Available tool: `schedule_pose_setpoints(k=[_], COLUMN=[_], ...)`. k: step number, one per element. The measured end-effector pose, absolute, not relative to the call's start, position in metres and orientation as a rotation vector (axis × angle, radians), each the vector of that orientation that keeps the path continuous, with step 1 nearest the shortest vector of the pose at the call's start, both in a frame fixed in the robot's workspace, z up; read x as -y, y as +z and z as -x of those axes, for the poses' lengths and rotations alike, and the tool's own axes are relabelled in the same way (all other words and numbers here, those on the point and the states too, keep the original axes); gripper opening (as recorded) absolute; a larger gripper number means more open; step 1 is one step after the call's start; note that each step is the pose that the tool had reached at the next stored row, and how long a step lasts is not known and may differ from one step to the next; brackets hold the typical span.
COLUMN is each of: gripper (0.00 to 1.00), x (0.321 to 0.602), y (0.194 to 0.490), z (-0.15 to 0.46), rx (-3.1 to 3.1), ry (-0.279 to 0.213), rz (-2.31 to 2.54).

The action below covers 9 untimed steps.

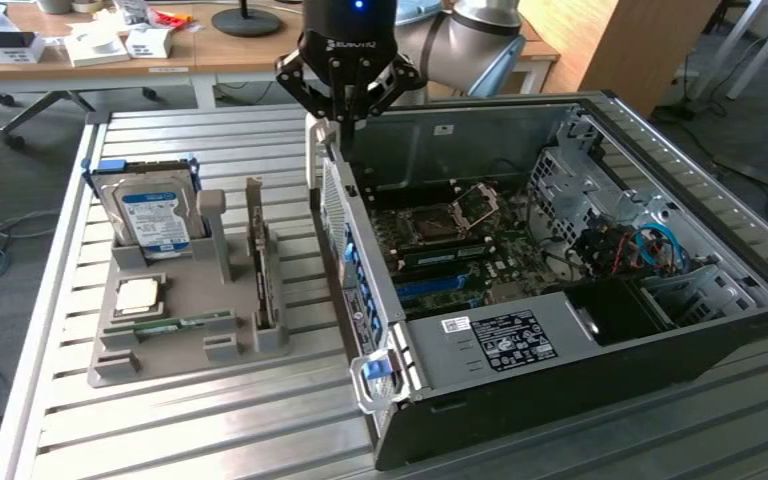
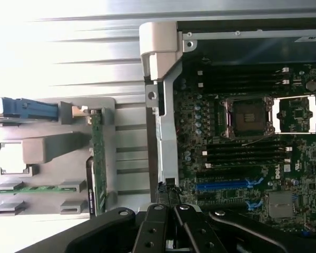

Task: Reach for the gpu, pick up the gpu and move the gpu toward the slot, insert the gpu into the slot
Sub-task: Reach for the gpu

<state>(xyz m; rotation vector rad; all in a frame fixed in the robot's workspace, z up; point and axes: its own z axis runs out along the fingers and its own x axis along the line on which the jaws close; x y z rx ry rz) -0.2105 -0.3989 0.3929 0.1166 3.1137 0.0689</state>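
Note:
The gpu (image 1: 263,258) stands on its edge in a groove of the grey holder (image 1: 171,300), on the exterior view's left; in the wrist view the gpu (image 2: 98,158) is a thin green strip. My gripper (image 1: 336,120) hangs above the rear wall of the open computer case (image 1: 598,330), well apart from the gpu. Its fingers (image 2: 159,219) come together to a point with nothing between them. Blue slots (image 1: 434,289) lie on the motherboard inside the case, and one blue slot (image 2: 226,185) is seen from the wrist.
The holder also carries a silver hard drive with a blue-white label (image 1: 153,215), a small memory stick (image 1: 171,324) and a square chip (image 1: 139,294). All stands on a slatted metal table (image 1: 197,420). Desks with clutter (image 1: 91,45) are behind.

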Motion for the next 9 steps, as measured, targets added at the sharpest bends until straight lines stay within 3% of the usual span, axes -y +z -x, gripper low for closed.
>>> schedule_pose_setpoints(k=[9], gripper=[0.11], x=[0.399], y=[0.393], z=[0.230], rx=[-3.114], ry=[0.069], rz=[-0.117])
